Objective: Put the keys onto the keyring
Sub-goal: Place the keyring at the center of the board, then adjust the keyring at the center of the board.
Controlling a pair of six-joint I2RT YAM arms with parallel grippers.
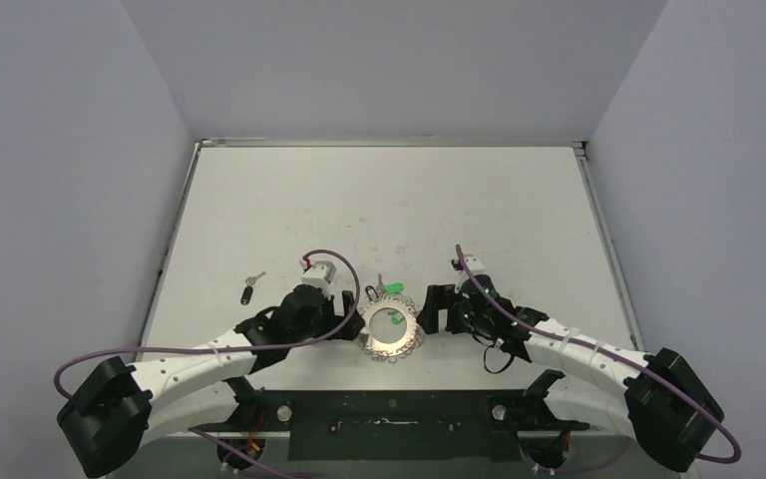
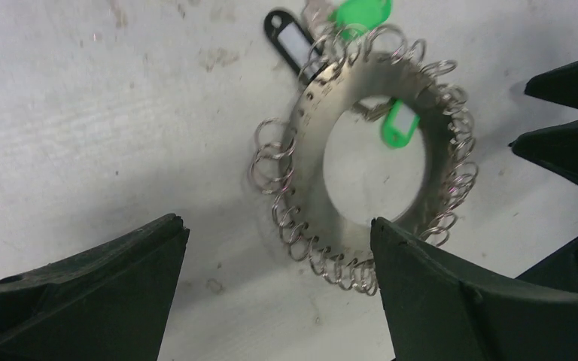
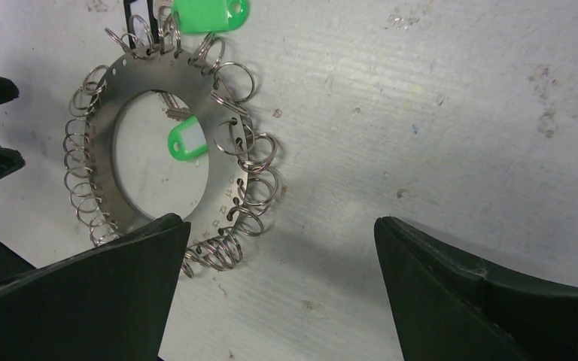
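Observation:
The keyring [image 1: 391,344] is a flat silver hoop fringed with wire loops, lying between my two grippers. It also shows in the left wrist view as the keyring [image 2: 312,143] and in the right wrist view as the keyring [image 3: 214,184]. One green-headed key [image 2: 399,124] lies in its hollow centre. A second green tag [image 2: 361,13] and a black tag [image 2: 290,37] rest at its far rim. Away to the left lies a black-headed key [image 1: 246,293]. My left gripper [image 2: 278,233] and right gripper [image 3: 282,226] are both open and hold nothing, one on each side of the hoop.
The white tabletop [image 1: 389,200] is scuffed and boxed in by grey walls. A raised edge [image 1: 175,230] runs along its left side. The right gripper's dark fingers [image 2: 564,143] show at the right of the left wrist view.

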